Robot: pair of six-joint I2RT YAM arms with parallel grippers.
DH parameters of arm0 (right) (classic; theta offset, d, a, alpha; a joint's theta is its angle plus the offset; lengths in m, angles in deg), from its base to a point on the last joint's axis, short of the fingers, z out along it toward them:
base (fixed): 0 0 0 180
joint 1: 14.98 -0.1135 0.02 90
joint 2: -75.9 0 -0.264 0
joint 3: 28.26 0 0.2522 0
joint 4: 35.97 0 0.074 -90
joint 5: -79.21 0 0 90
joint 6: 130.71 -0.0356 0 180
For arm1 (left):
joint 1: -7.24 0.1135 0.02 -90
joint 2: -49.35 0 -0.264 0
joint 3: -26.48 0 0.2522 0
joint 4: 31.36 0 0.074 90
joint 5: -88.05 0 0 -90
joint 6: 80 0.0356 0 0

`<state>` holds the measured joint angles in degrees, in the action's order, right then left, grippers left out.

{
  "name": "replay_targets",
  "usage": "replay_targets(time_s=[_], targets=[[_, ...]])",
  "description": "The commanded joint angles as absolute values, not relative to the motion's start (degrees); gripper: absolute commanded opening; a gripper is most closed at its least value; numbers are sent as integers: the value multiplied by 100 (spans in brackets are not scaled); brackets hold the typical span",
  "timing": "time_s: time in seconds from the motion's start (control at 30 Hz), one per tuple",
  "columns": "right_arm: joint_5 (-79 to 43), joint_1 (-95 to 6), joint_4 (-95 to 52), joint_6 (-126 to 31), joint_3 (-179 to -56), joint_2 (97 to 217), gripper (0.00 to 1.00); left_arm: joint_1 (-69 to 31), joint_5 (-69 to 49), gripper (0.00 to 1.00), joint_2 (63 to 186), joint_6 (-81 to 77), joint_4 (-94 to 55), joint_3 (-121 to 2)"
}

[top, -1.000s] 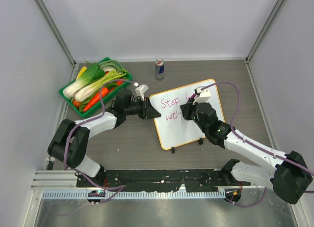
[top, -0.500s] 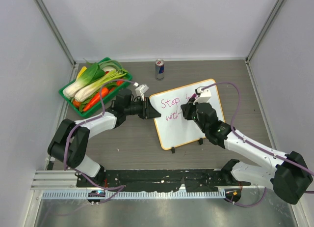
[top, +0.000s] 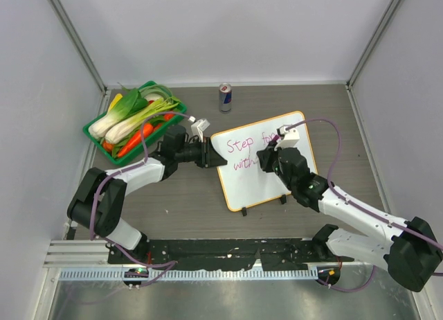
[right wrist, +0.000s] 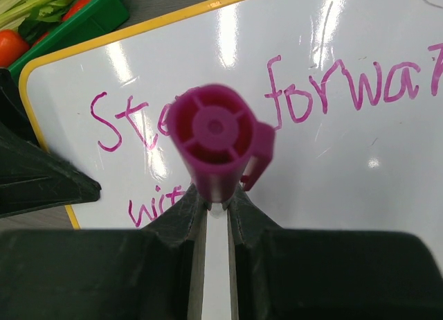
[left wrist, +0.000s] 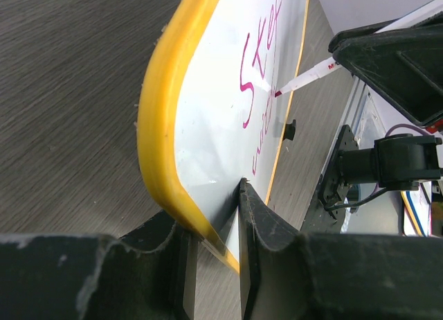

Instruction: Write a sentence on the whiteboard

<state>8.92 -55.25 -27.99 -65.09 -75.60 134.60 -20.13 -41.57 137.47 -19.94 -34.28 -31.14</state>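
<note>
The whiteboard (top: 257, 186) lies tilted on the table, white with an orange-yellow rim. The sentence (top: 240, 141) is in pink-magenta: "Step for…" on top and "with" below, with the rest hidden under my right arm. My left gripper (top: 213, 156) is shut on the board's left edge, as the left wrist view shows (left wrist: 214, 219). My right gripper (top: 267, 158) is shut on a magenta marker (right wrist: 216, 136), which is held tilted with its tip (left wrist: 278, 93) on the board just after "with". The right wrist view shows "Step forwar" (right wrist: 346, 91) and "wit".
A green basket (top: 94, 134) of leafy greens and carrots stands at the back left. A drink can (top: 225, 97) stands behind the board. Two black clips (top: 246, 210) sit on the board's near edge. Grey walls close in the table.
My right gripper has shifted slightly to the right along the second line with the marker, and "with" has grown. My left gripper has not moved.
</note>
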Motion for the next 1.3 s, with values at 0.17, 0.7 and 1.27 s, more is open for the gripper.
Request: replay_targets(time_s=[0.17, 0.7, 1.27], targets=[[890, -5497, -2599, -6629, -7252, 13242, 1, -2317, -3447, 0, 14076, -916, -2445, -2894], [715, -5453, -2388, -6550, -7928, 12355, 1, -2317, -3158, 43, 13734, -899, -2410, -2833], [-866, -4715, -2115, -6716, -8104, 12099, 1, -2641, -1189, 70, 11036, -1092, -785, -2858]])
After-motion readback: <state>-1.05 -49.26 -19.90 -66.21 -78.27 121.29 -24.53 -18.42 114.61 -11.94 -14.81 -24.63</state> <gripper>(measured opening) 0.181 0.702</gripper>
